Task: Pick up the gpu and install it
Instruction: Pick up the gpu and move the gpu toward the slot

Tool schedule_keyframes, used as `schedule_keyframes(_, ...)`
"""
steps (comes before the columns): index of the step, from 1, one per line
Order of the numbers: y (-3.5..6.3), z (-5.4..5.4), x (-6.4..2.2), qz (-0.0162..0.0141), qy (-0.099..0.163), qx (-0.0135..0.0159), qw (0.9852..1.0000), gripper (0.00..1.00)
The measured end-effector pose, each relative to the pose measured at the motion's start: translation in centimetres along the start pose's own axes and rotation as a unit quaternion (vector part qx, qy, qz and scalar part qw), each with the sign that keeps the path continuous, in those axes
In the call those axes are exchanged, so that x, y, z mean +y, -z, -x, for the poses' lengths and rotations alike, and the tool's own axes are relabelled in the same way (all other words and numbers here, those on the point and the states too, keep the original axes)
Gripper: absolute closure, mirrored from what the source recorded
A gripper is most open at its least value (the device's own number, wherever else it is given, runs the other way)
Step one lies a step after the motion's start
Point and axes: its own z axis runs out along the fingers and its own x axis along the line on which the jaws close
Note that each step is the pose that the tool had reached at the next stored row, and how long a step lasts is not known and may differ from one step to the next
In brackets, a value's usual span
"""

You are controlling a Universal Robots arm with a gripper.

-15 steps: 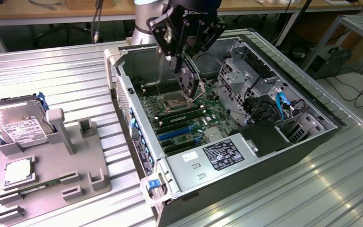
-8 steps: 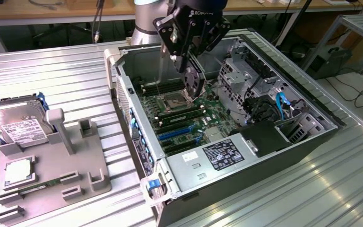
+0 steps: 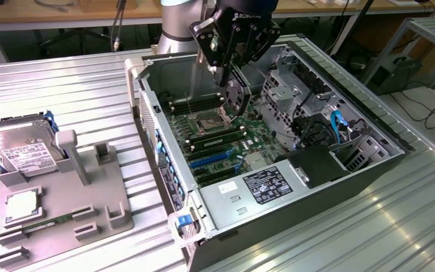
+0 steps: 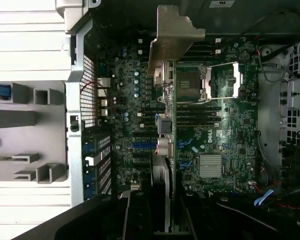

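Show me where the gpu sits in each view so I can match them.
Exterior view: the gpu hangs from the gripper above the motherboard.
Wrist view: the gpu is seen edge-on through the middle of the picture.
Shared landmark: the CPU socket, close beside the card.

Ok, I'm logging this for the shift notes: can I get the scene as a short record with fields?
gripper: shut on gpu
gpu: held edge-down above motherboard, not yet seated
case: open, lying on its side
hard drive: on fixture, exterior view's left
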Motion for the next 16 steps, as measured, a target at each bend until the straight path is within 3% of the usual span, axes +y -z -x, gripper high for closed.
schedule_keyframes(10,-0.14,1.2,0.01,0.0,0.0,0.0,1.0,0.73)
schedule_keyframes(16,-0.14,1.3,0.01,0.0,0.0,0.0,1.0,0.73)
